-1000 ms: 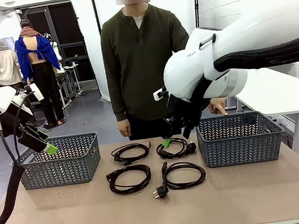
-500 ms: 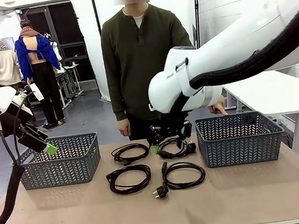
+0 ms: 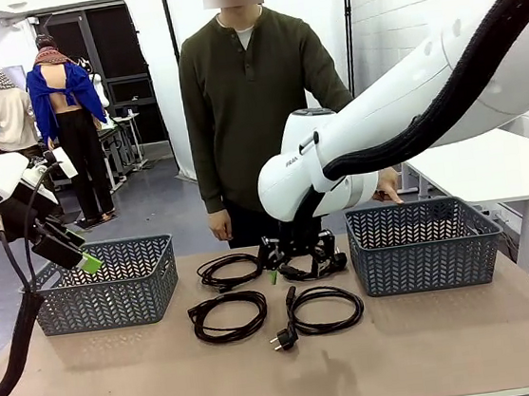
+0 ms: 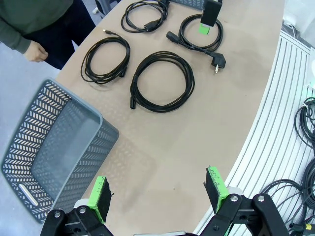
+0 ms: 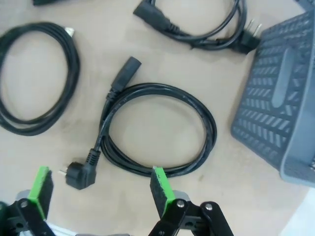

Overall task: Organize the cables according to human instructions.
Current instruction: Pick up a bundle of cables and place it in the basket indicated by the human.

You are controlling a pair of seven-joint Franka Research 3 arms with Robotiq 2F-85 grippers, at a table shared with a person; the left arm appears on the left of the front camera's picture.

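Observation:
Four looped black cables lie mid-table: back left [image 3: 230,271], back right [image 3: 322,268], front left [image 3: 228,316] and front right [image 3: 323,309]. My right gripper [image 3: 295,255] hangs open just above the right-hand pair. In the right wrist view its green pads [image 5: 160,183] frame the front right cable [image 5: 157,89], with open air between gripper [image 5: 100,184] and cord. My left gripper [image 3: 75,258] stays open and raised over the left basket; in the left wrist view the gripper [image 4: 157,192] holds nothing. The human [image 3: 255,113] stands behind the table, one hand [image 3: 386,187] over the right basket.
A grey basket stands at the table's left [image 3: 112,284] and another at its right [image 3: 423,245], the right one close beside the cables [image 5: 283,108]. Bare tabletop [image 3: 285,377] runs along the near edge. Loose cords lie on the floor [image 4: 300,123].
My right arm has swung left and down, bringing its open gripper low over the right-hand cables. The left arm and the cables have not moved.

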